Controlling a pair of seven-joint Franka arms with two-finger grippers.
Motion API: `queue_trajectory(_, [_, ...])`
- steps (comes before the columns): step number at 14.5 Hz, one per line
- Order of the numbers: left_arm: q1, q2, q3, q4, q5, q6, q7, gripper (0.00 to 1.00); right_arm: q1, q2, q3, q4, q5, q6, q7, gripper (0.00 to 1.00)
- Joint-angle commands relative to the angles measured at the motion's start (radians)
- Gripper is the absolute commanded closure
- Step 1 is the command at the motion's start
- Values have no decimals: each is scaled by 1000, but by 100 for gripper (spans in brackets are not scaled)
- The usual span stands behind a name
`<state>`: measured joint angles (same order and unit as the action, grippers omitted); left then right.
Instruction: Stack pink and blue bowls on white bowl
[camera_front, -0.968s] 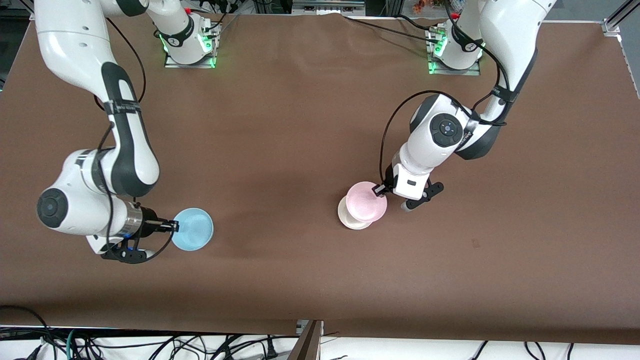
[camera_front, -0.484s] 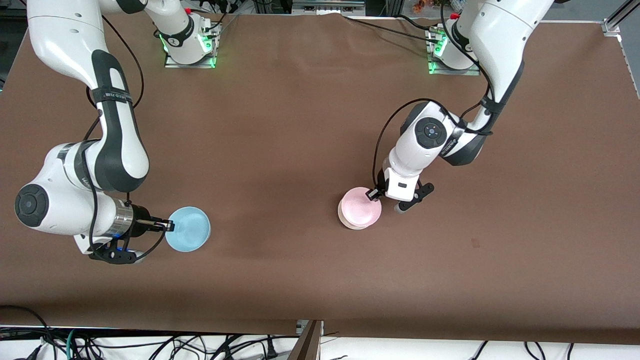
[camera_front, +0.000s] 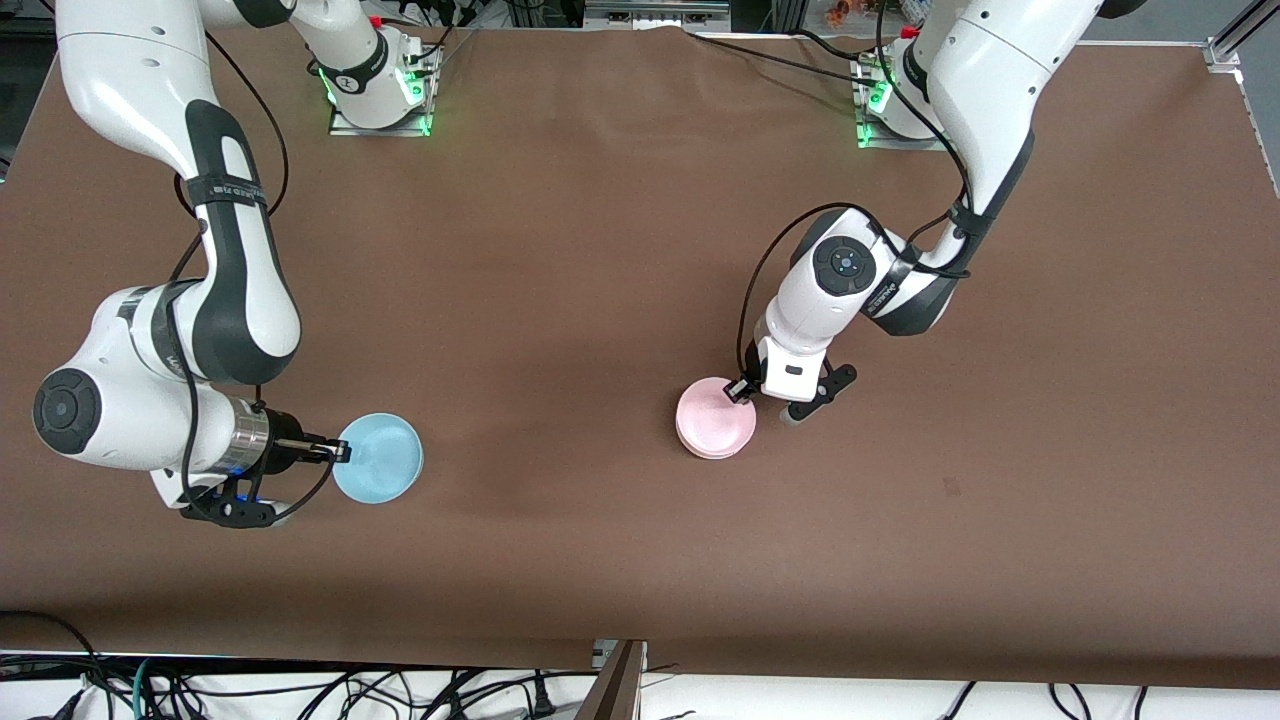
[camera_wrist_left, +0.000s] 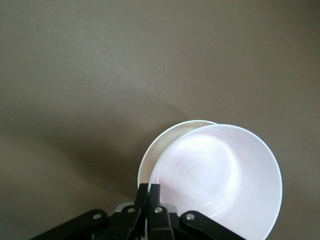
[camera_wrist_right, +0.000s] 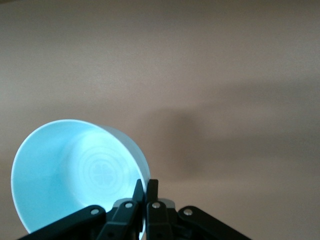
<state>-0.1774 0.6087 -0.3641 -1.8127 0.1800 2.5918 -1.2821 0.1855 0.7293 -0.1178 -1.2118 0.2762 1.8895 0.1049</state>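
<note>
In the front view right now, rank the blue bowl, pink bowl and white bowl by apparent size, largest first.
1. blue bowl, in the right pincer.
2. pink bowl, in the left pincer; slightly smaller, but height makes this unsure.
3. white bowl, only a sliver visible beneath the pink.

No legible txt anywhere (arm-band lettering (camera_front: 224, 187) too small to read).

high front camera faces the robots; wrist cameras look down close, sharing its bowls.

left tool (camera_front: 741, 391) lowered | pink bowl (camera_front: 715, 430) now over white bowl (camera_wrist_left: 150, 157)
</note>
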Motion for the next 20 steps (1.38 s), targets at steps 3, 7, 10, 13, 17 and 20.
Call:
queue_trajectory(3, [-20, 19, 14, 23, 27, 18, -32, 100, 0, 13, 4, 28, 11, -9, 13, 100])
queue_trajectory(7, [-20, 19, 16, 26, 27, 18, -32, 99, 6, 13, 4, 28, 12, -3, 44, 100])
queue_trajectory(10, [-20, 22, 19, 35, 27, 18, -32, 91, 6, 13, 4, 28, 14, -1, 45, 100])
queue_trajectory(13, [-20, 25, 19, 36, 27, 18, -31, 84, 12, 13, 4, 28, 14, -1, 49, 100])
queue_trajectory(17, [-20, 25, 19, 38, 27, 18, -31, 82, 14, 15, 4, 28, 14, 0, 50, 100])
queue_trajectory(20, [-19, 23, 19, 58, 27, 18, -32, 80, 18, 15, 4, 28, 14, 0, 53, 100])
